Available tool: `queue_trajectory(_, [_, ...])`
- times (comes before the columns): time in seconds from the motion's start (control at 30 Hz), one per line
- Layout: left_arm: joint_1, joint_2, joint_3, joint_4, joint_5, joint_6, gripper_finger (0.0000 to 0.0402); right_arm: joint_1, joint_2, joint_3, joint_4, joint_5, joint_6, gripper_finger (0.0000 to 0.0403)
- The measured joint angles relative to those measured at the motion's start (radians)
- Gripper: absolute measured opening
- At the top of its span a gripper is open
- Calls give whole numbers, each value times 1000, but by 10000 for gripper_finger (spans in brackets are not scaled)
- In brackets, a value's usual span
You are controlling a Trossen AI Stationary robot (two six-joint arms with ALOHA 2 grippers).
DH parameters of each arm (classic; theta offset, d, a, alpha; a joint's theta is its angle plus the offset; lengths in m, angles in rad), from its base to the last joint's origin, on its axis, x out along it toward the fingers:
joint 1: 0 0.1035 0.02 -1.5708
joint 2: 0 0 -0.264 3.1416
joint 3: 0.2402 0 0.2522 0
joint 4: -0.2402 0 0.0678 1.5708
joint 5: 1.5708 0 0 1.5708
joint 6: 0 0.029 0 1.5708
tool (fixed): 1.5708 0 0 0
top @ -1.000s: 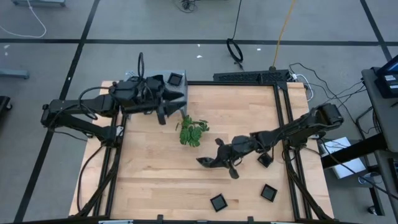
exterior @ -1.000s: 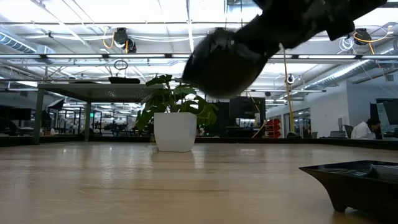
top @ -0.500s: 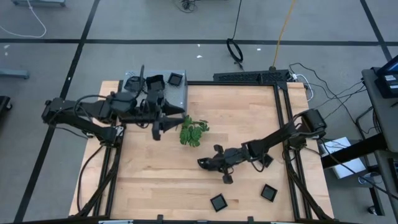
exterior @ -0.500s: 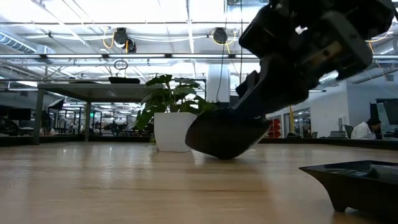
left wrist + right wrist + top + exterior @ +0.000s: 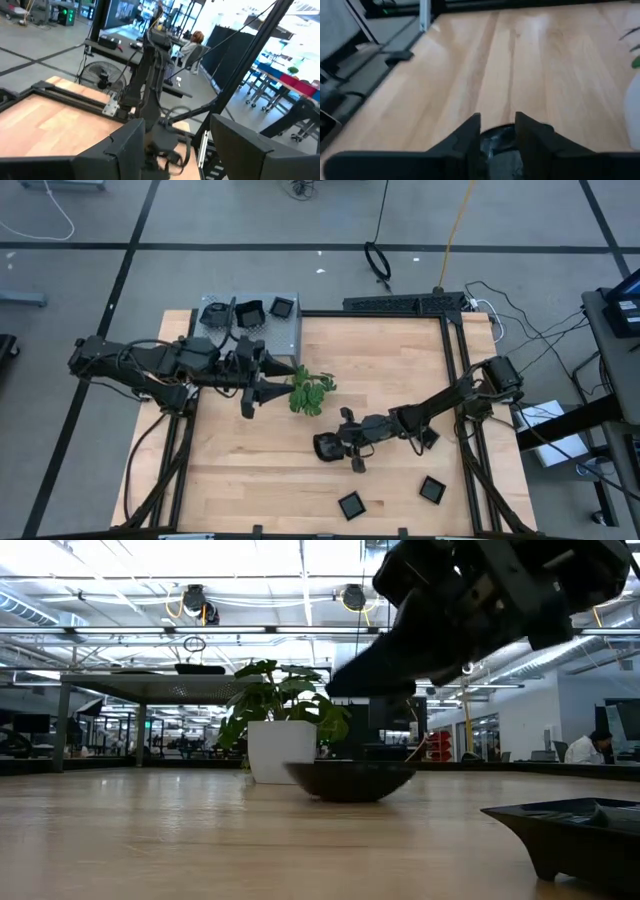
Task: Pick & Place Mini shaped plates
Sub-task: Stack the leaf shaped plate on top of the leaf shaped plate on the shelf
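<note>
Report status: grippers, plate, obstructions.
Right gripper open, low over rounded plate sitting on table. Left gripper open, empty, beside plant sprig. Nothing blocking the plate.

The wooden worktop (image 5: pixel 240 470) carries a green plant sprig (image 5: pixel 311 392), a rounded black dish (image 5: pixel 327 446) near its middle, and three square dishes (image 5: pixel 351 505) (image 5: pixel 432 489).
</note>
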Motion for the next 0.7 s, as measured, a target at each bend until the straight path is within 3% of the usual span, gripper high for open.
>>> queue_trajectory(0.23, [-25, 23, 0, -68, 2, 20, 230, 6, -184, 0, -114, -8, -22, 144])
queue_trajectory(0.47, [-64, 101, -2, -156, -1, 70, 230, 5, -487, 0, -503, 4, -100, 140])
queue_trajectory(0.7, [-79, 241, -1, -147, 0, 126, 230, 4, -779, -1, -855, 140, -103, 134])
